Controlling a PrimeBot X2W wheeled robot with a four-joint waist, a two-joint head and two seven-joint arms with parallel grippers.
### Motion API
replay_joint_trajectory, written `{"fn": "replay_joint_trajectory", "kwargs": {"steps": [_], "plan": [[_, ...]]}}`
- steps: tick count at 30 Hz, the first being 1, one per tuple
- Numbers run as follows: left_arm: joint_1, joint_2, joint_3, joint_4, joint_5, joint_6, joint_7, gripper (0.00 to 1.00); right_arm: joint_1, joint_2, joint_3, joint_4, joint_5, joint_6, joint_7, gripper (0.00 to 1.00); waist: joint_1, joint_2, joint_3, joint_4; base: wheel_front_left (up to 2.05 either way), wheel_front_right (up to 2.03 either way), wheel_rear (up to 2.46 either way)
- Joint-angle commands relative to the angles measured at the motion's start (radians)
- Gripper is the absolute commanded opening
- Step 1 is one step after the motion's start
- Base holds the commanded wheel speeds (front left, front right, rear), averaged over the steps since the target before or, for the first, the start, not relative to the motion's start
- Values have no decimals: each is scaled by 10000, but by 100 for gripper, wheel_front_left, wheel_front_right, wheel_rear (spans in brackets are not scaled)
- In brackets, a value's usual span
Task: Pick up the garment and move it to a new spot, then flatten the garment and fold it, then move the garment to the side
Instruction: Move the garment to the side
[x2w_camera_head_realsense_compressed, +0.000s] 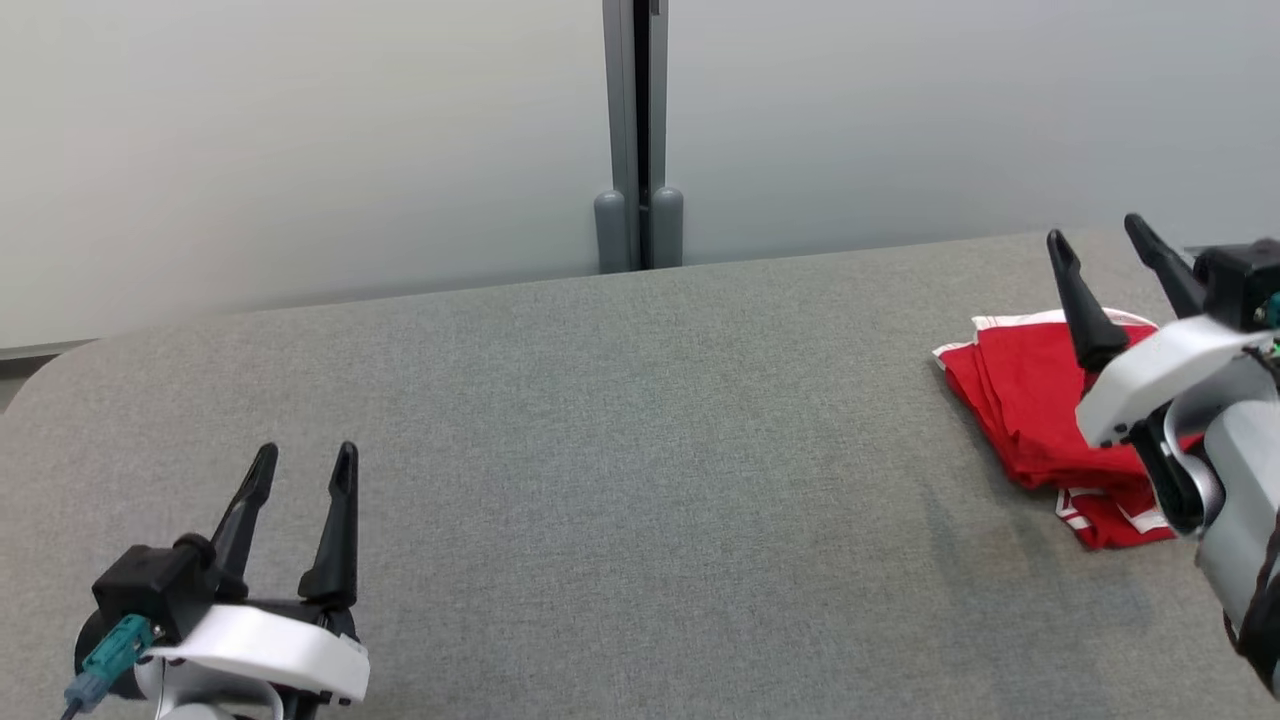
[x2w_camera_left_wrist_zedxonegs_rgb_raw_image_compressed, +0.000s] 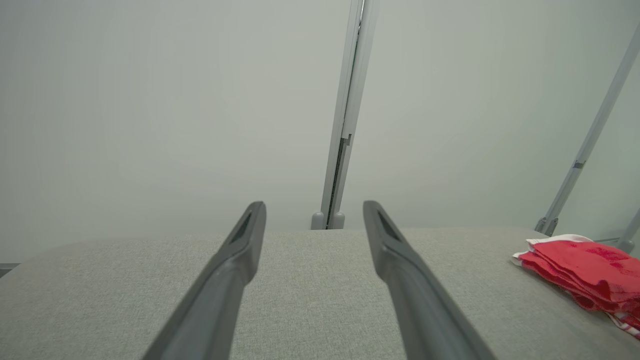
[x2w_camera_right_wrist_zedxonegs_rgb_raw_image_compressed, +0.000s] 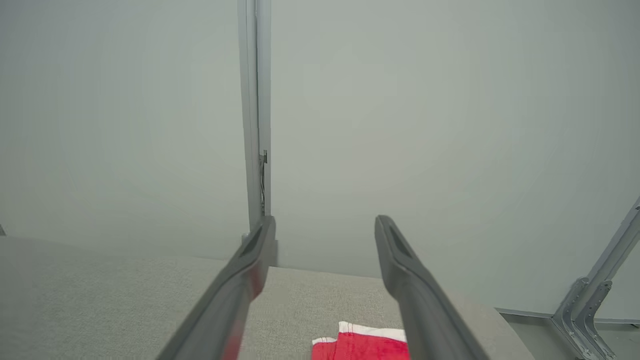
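The garment (x2w_camera_head_realsense_compressed: 1035, 410) is red with white trim and lies folded in a small stack at the far right of the grey table (x2w_camera_head_realsense_compressed: 620, 430). It also appears at the right edge of the left wrist view (x2w_camera_left_wrist_zedxonegs_rgb_raw_image_compressed: 585, 270) and at the bottom of the right wrist view (x2w_camera_right_wrist_zedxonegs_rgb_raw_image_compressed: 365, 344). My right gripper (x2w_camera_head_realsense_compressed: 1100, 245) hovers above the garment, open, nothing between its fingers. My left gripper (x2w_camera_head_realsense_compressed: 300, 465) rests at the lower left, far from the garment, open and empty.
A pale partition wall with a grey vertical post (x2w_camera_head_realsense_compressed: 637, 130) stands behind the table. The table's far edge runs just beyond the garment, and its rounded corner (x2w_camera_head_realsense_compressed: 60, 365) lies at the left. Metal frame legs (x2w_camera_right_wrist_zedxonegs_rgb_raw_image_compressed: 592, 295) stand off the right end.
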Motion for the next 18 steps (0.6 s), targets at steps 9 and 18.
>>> {"fn": "replay_joint_trajectory", "kwargs": {"steps": [9, 18], "plan": [[872, -33, 208, 216, 181, 298, -399, 100, 3384, 784, -2535, -2301, -1264, -7, -282, 100, 0, -1, -276, 100, 0, 0, 0], [905, -82, 379, 1011, 453, 354, -542, 100, 5714, 1843, -3985, -4283, -2536, -5, -285, 100, 0, -1, -361, 180, 0, 0, 0]]}}
